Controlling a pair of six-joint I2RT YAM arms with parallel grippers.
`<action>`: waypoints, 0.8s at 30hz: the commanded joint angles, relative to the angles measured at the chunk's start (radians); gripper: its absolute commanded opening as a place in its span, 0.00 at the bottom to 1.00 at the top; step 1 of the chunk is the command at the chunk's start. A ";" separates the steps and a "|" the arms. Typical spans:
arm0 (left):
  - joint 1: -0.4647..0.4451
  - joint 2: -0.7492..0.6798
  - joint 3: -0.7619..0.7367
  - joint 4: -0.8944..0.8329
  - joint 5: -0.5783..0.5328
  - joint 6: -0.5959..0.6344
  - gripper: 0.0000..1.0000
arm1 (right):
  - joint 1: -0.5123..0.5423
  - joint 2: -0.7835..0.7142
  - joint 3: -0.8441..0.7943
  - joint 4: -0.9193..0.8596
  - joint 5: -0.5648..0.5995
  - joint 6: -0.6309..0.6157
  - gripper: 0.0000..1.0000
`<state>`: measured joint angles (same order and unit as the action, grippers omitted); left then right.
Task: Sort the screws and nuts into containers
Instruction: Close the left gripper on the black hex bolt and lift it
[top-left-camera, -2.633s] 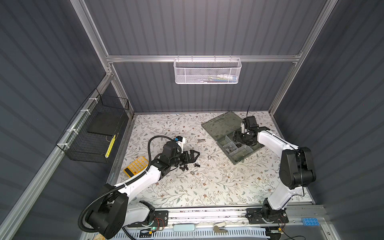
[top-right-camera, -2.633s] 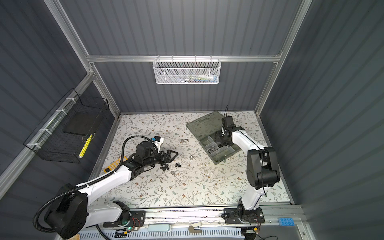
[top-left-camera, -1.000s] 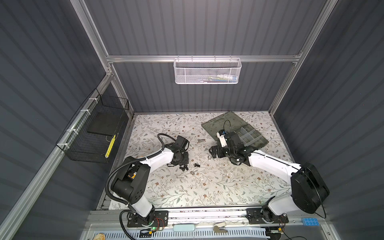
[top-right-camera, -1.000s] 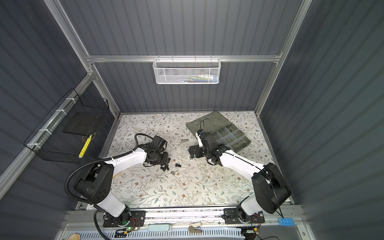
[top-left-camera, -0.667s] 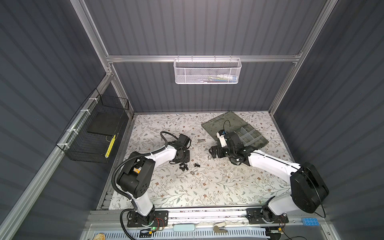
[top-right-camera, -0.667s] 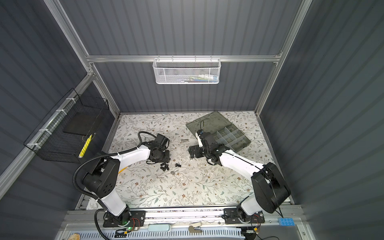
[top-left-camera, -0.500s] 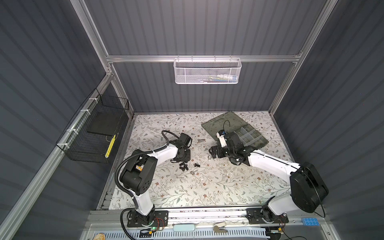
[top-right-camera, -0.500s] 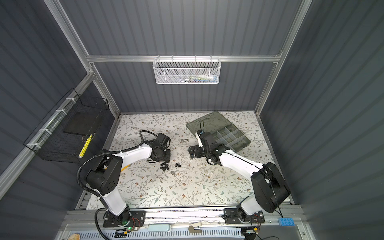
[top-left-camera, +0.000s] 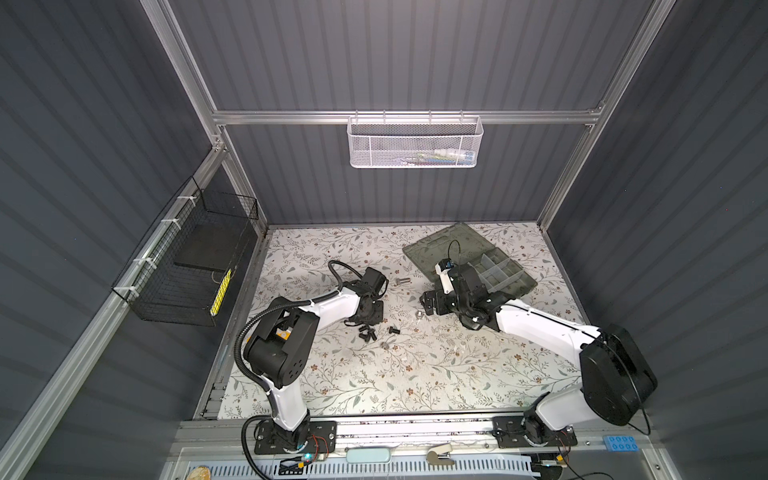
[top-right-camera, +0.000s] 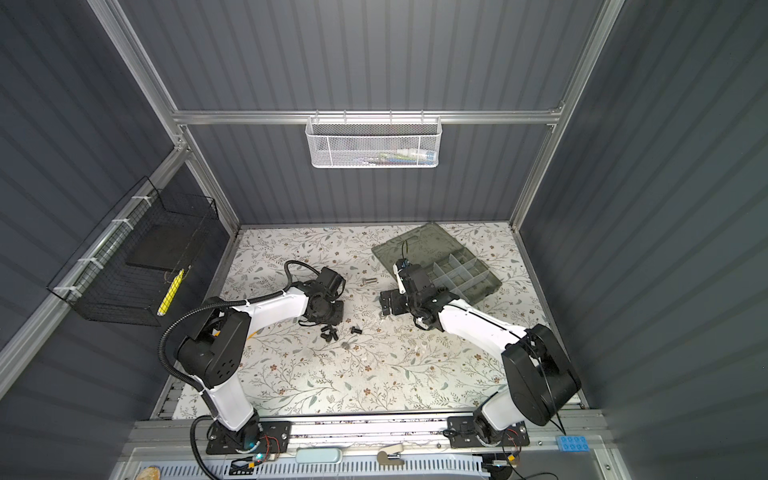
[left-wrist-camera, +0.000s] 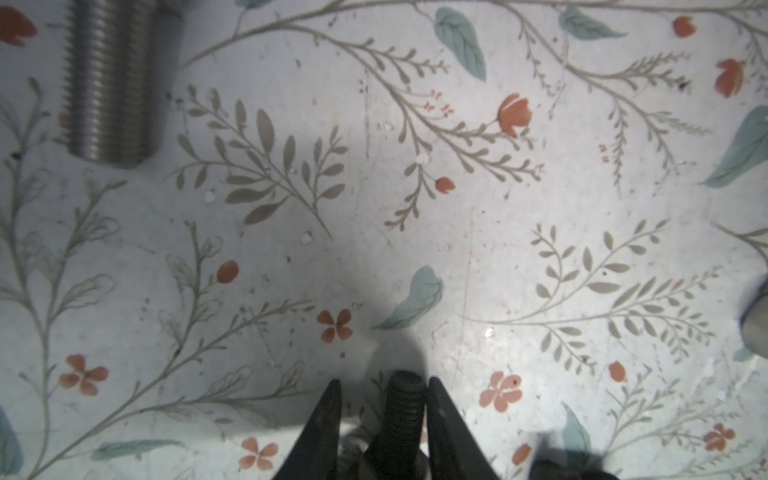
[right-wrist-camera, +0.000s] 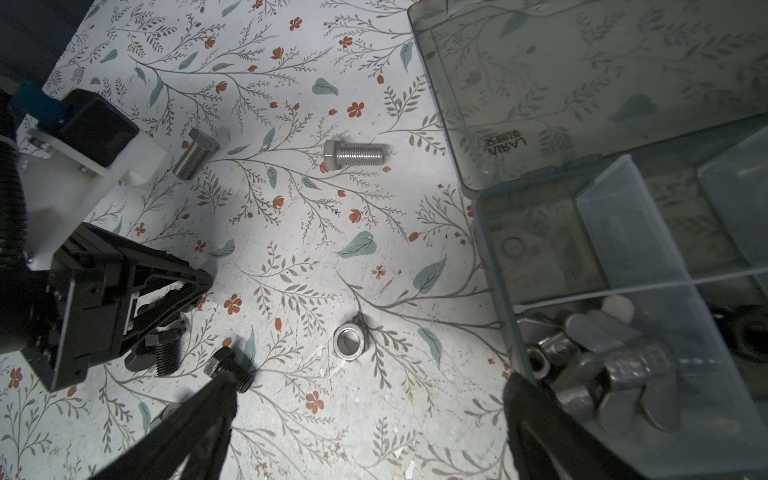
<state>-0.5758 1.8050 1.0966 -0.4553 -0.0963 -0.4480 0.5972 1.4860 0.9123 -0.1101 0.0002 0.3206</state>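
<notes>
A pale worktop (top-left-camera: 415, 374) printed with leafy sprigs and small red flowers lies inside a booth of dark grey ribbed walls (top-left-camera: 415, 62), with loose hardware scattered on it between the two arms. The left pincer (left-wrist-camera: 383, 382) is down at the surface with its fingers (left-wrist-camera: 320, 432) set close together, and a short black threaded screw (left-wrist-camera: 405, 409) sits between them. One finger touches the thread and the other shows a sliver of gap, so the pincer straddles the screw without visibly clamping it. The right pincer (right-wrist-camera: 370, 380) is spread wide and empty. A silver hexagonal nut (right-wrist-camera: 350, 342) lies flat just ahead of it, roughly midway between its fingers, and a silver hex-head bolt (right-wrist-camera: 355, 154) lies on its side farther ahead. Just beside one finger of that pincer is the translucent grey-green plastic organizer case (right-wrist-camera: 484, 232), its lid (right-wrist-camera: 582, 75) laid open. The nearest compartment (right-wrist-camera: 631, 249) already holds silver pieces. The screw and the nut are probably steel: rigid, light and not fragile, but slick and rounded, so they are likely to roll or squirt out of a careless pinch. The screw looks best taken across the shaft close under its head. The nut sits low against the surface and looks best taken across two opposite flats, fingertips brushing the worktop.
</notes>
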 joint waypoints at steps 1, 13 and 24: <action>-0.005 0.028 0.014 -0.039 -0.007 0.015 0.32 | -0.020 -0.029 -0.026 0.012 0.017 0.028 0.99; -0.006 0.067 0.034 -0.044 -0.018 0.030 0.20 | -0.060 -0.073 -0.062 0.036 0.013 0.057 0.99; -0.006 0.041 0.051 -0.056 -0.008 0.034 0.16 | -0.070 -0.086 -0.073 0.044 0.015 0.067 0.99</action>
<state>-0.5755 1.8332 1.1309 -0.4610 -0.1158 -0.4286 0.5343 1.4273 0.8543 -0.0738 0.0071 0.3779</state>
